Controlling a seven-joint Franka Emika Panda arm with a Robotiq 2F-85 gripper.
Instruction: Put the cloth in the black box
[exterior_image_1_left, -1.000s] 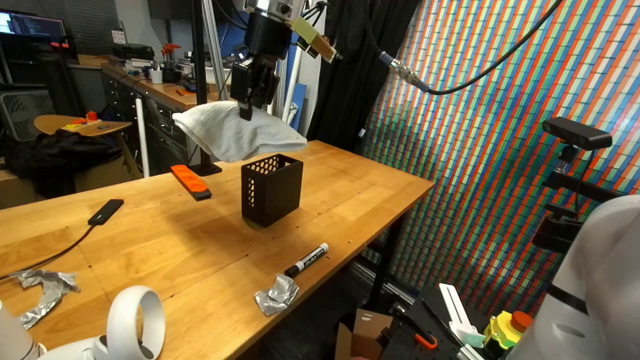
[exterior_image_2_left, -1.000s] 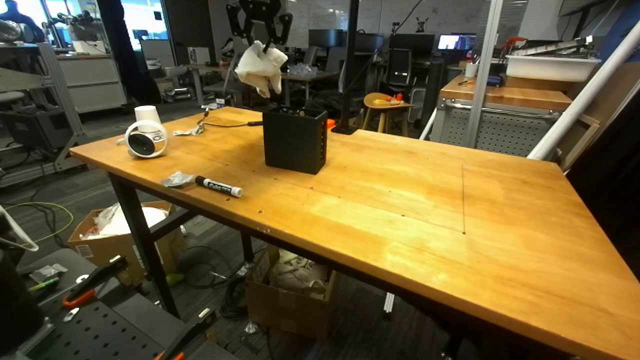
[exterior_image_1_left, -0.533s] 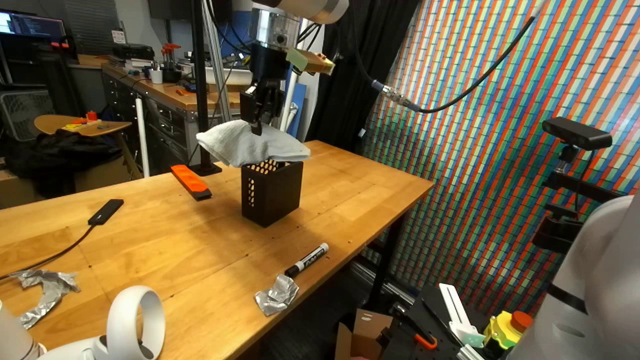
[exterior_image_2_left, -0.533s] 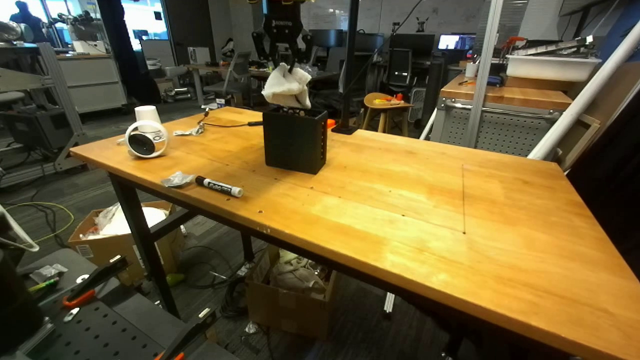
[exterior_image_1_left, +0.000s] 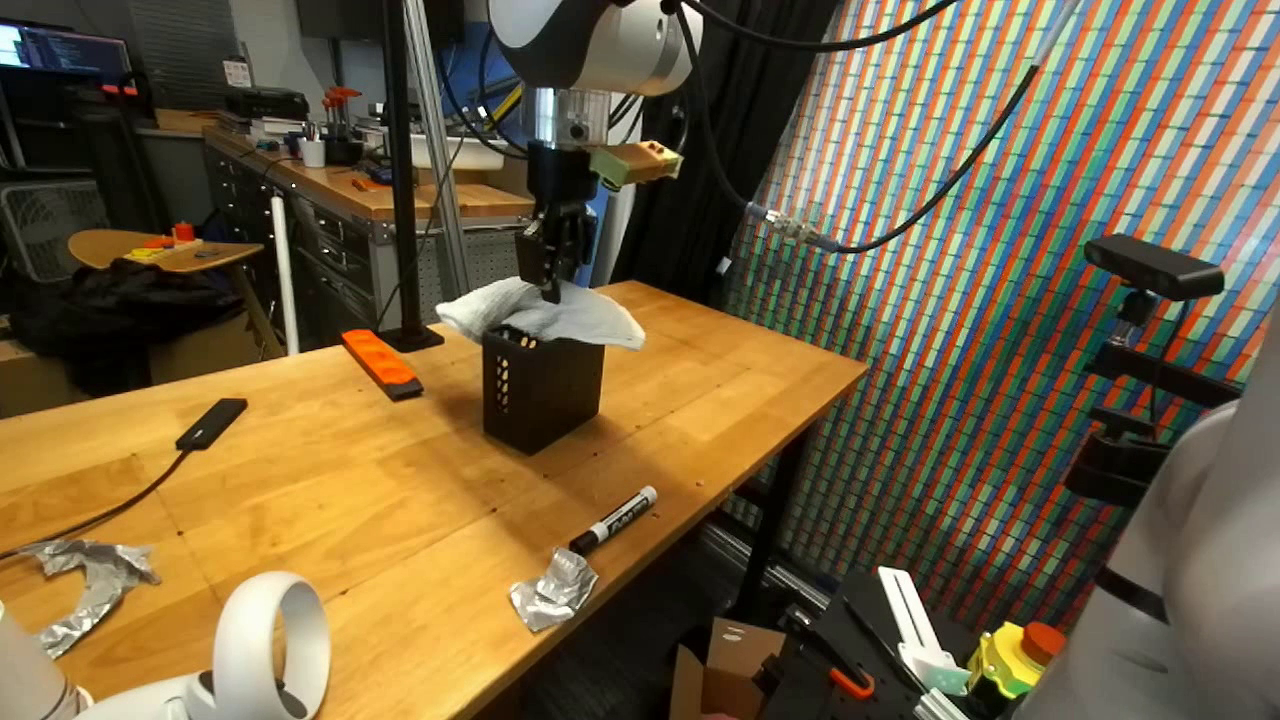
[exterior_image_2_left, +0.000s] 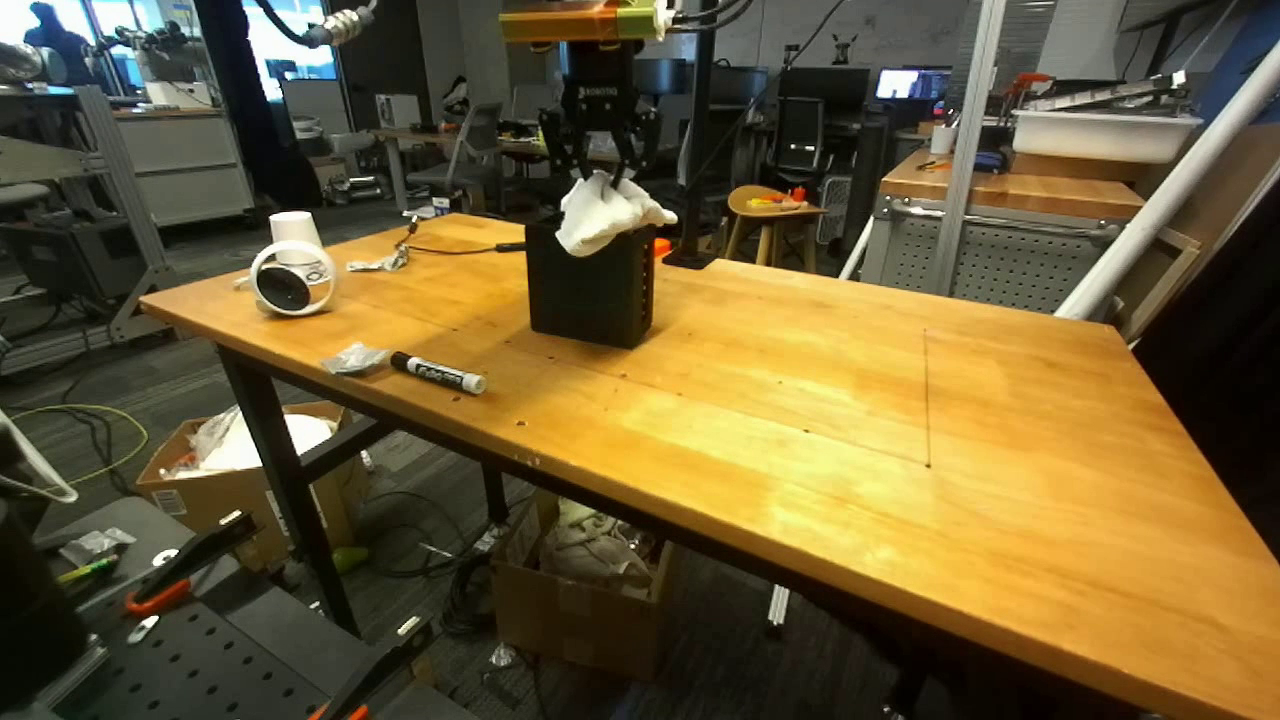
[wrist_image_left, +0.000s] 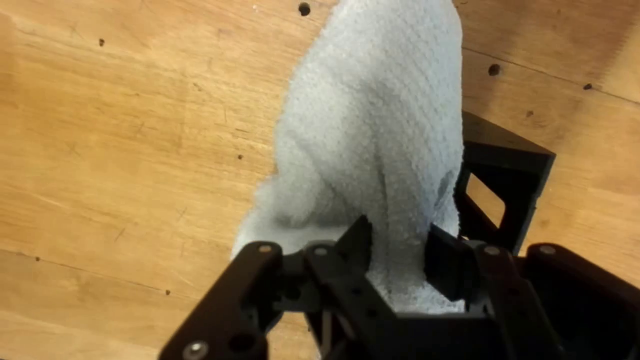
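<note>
My cameras give me a light-brown wooden table (exterior_image_1_left: 700, 400) carrying an upright black rectangular box (exterior_image_1_left: 555, 400), a black-and-white marker (exterior_image_1_left: 614, 520) beside 1 of 2 crumpled silver foil scraps (exterior_image_1_left: 553, 592), a flat orange-and-black bar (exterior_image_1_left: 380, 364), a black corded device (exterior_image_1_left: 211, 424) and a white ringed controller (exterior_image_1_left: 243, 645).

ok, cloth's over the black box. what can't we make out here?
Any contents of the black box: near walls and cloth hide them in both exterior views; cloth and gripper block much of the opening in the wrist view.
Whether cloth touches box: overhang hides part of the top in both exterior views.
Robot arm: cut off by the top edge in both exterior views.
Monitor text: too small in an exterior view.
</note>
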